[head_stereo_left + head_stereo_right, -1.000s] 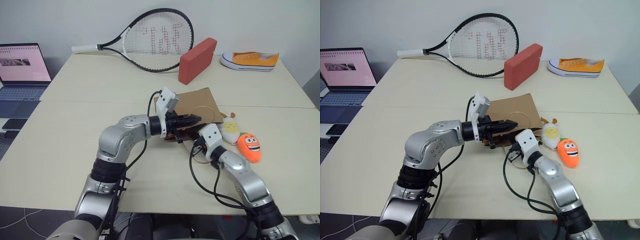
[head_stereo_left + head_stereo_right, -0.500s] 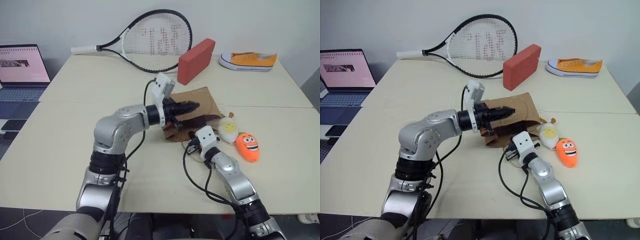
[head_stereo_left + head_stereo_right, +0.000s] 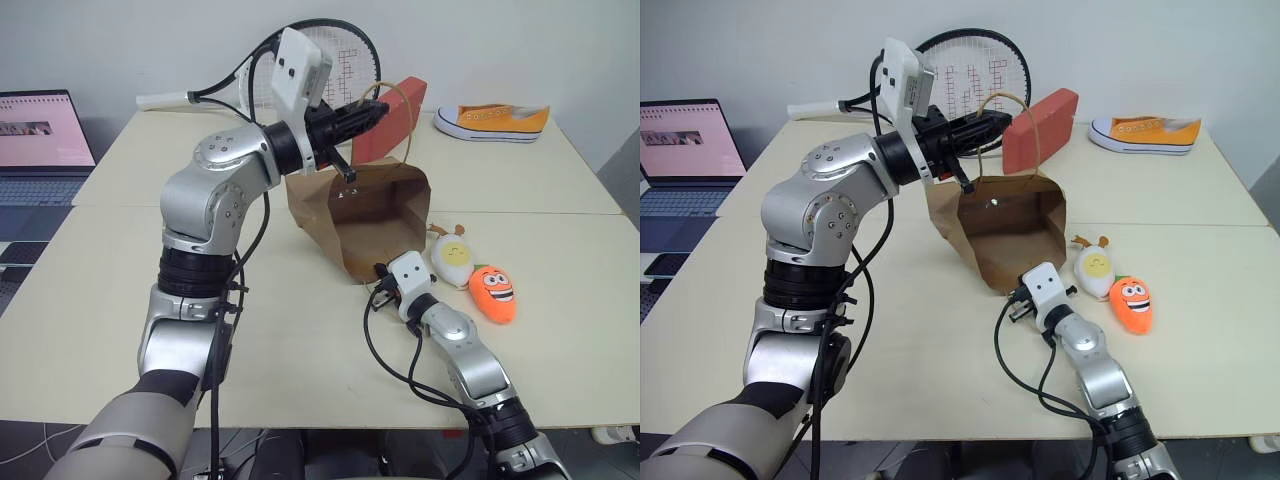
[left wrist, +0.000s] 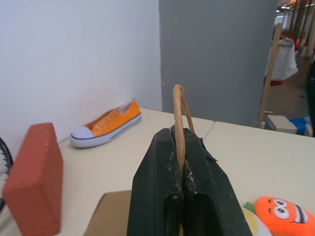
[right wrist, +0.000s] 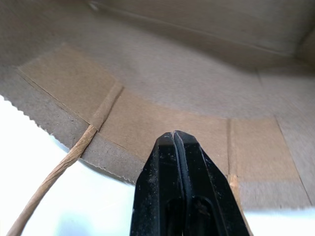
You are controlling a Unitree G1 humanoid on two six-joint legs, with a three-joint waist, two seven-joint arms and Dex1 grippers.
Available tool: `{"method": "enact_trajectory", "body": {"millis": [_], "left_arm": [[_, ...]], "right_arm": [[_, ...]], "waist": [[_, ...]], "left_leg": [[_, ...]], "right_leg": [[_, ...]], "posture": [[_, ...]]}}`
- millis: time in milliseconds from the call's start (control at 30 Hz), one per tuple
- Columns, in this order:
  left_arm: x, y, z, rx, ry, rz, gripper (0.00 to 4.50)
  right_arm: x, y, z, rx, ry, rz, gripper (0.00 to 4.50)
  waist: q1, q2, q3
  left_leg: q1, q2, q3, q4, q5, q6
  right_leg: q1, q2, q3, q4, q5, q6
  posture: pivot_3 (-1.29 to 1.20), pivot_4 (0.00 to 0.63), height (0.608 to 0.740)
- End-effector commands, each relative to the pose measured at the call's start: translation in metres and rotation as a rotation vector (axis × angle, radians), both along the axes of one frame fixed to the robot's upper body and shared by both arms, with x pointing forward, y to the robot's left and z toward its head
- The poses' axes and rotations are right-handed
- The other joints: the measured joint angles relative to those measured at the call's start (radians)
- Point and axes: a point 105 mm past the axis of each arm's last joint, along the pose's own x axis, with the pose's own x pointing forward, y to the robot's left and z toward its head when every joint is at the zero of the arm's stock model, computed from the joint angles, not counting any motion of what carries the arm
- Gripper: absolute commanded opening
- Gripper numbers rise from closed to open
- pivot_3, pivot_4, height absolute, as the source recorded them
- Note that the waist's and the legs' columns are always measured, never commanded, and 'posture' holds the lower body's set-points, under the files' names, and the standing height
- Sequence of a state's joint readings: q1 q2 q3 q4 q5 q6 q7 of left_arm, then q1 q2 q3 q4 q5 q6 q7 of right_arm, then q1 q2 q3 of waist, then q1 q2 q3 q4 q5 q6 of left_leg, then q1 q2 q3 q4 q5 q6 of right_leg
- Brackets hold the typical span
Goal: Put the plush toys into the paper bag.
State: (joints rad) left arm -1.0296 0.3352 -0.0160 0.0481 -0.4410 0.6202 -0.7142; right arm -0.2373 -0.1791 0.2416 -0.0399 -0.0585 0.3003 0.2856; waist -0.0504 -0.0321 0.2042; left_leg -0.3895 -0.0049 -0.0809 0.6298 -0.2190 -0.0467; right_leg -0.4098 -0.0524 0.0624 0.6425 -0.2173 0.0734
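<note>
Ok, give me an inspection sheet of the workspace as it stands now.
Surface: pale beige table, two joined tops.
Job's things: brown kraft paper bag lifted by one handle, mouth open toward the robot; white egg plush toy and orange carrot plush toy lie beside it, outside.
Clutter: black tennis racket, red block, orange sneaker.
Grippers: left gripper shut on the bag's handle; right gripper shut at the bag's lower mouth edge.
Cables: black wires along both arms.
Surroundings: open laptop on a side desk.
</note>
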Motion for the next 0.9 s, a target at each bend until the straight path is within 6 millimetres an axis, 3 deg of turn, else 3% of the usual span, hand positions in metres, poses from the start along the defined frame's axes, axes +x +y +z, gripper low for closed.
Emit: {"method": "enact_trajectory", "body": {"millis": [33, 267, 500, 700, 900], "left_arm": [[-0.009, -0.001, 0.015, 0.035, -0.124, 0.007, 0.00], [-0.014, -0.002, 0.013, 0.055, -0.159, 0.006, 0.00], [-0.025, -0.008, -0.012, 0.060, -0.071, -0.038, 0.00], [-0.039, -0.018, -0.035, 0.081, 0.012, -0.098, 0.00], [-0.045, -0.021, -0.047, 0.083, 0.061, -0.120, 0.00]], "right_arm": [[-0.007, 0.002, -0.018, -0.020, 0.075, 0.026, 0.01], [-0.006, 0.004, -0.016, -0.027, 0.077, 0.048, 0.01], [-0.002, 0.005, -0.004, -0.015, 0.059, 0.067, 0.01], [-0.005, 0.000, 0.025, 0.001, -0.005, 0.121, 0.01], [-0.022, -0.008, 0.053, 0.022, -0.017, 0.190, 0.01]], "waist": [[0.000, 0.000, 0.000], [-0.001, 0.000, 0.000], [-0.005, 0.000, 0.000], [-0.005, 0.000, 0.000], [-0.003, 0.000, 0.000]], "left_leg": [[0.000, 0.000, 0.000, 0.000, 0.000, 0.000], [0.000, 0.000, 0.000, 0.000, 0.000, 0.000], [0.000, 0.000, 0.000, 0.000, 0.000, 0.000], [0.000, 0.000, 0.000, 0.000, 0.000, 0.000], [-0.001, 0.000, 0.000, 0.000, 0.000, 0.000]], "right_leg": [[0.000, 0.000, 0.000, 0.000, 0.000, 0.000], [0.000, 0.000, 0.000, 0.000, 0.000, 0.000], [0.000, 0.000, 0.000, 0.001, 0.000, 0.000], [0.000, 0.000, 0.000, 0.001, 0.000, 0.000], [-0.001, 0.000, 0.000, 0.000, 0.000, 0.000]], "posture": [[0.00, 0.150, 0.740], [0.00, 0.150, 0.740], [0.00, 0.150, 0.740], [0.00, 0.150, 0.740], [0.00, 0.150, 0.740]]}}
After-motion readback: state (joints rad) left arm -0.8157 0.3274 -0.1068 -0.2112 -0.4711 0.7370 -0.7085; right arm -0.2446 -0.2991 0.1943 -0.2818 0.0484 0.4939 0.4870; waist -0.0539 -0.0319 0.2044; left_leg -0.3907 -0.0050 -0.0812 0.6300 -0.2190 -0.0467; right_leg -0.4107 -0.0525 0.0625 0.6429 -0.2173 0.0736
